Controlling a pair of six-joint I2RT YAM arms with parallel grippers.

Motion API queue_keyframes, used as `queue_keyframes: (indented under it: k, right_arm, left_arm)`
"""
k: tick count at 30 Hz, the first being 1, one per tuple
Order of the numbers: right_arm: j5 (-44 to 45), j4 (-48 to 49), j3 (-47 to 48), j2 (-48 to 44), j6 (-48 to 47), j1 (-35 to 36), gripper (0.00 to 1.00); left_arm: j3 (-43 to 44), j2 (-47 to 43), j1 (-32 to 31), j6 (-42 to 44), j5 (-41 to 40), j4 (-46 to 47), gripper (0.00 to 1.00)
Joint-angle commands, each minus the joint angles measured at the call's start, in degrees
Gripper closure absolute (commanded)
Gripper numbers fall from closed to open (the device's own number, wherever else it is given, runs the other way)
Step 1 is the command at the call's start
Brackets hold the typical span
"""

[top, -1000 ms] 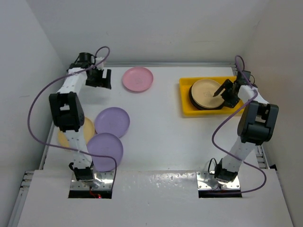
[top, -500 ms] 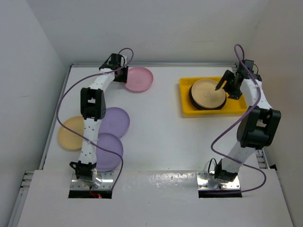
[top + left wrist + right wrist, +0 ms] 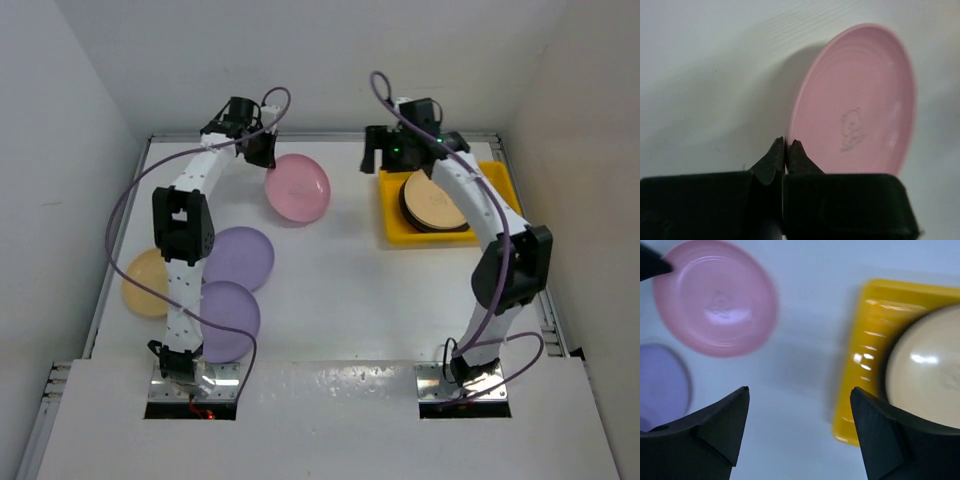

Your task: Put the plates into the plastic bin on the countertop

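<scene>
My left gripper (image 3: 266,158) is shut on the rim of the pink plate (image 3: 298,188), which hangs tilted above the countertop (image 3: 340,280). In the left wrist view the fingertips (image 3: 792,150) pinch the pink plate (image 3: 860,100) at its near left edge. My right gripper (image 3: 378,160) stands open just left of the yellow plastic bin (image 3: 392,228), with nothing between its fingers. The bin holds a stack of plates with a cream one (image 3: 437,198) on top. The right wrist view shows the gripper (image 3: 799,390) over bare countertop, between the pink plate (image 3: 715,297) and the bin (image 3: 870,355).
Two lilac plates (image 3: 237,257) (image 3: 222,318) and a tan-yellow plate (image 3: 145,285) lie at the left, beside the left arm. White walls close in the countertop at the back and both sides. A lilac plate's edge (image 3: 660,385) shows in the right wrist view.
My left gripper swung right to the pink plate, shut on its rim and tipped it up. My right gripper moved from over the bin to beyond its left edge.
</scene>
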Motion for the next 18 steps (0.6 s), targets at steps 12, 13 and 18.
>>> queue_keyframes:
  k: [12, 13, 18]
  right_arm:
    - [-11.9, 12.1, 0.3, 10.2, 4.2, 5.8, 0.29]
    - [-12.0, 13.2, -0.4, 10.0, 5.5, 5.9, 0.32]
    - [-14.5, 19.4, -7.4, 8.7, 9.0, 6.2, 0.67]
  left_arm:
    - [-3.0, -18.6, -4.1, 12.6, 16.7, -12.5, 1.0]
    - [-3.0, -18.6, -4.6, 12.6, 17.9, -12.5, 1.0]
    - [-3.0, -18.6, -4.6, 12.6, 24.5, -12.5, 1.0]
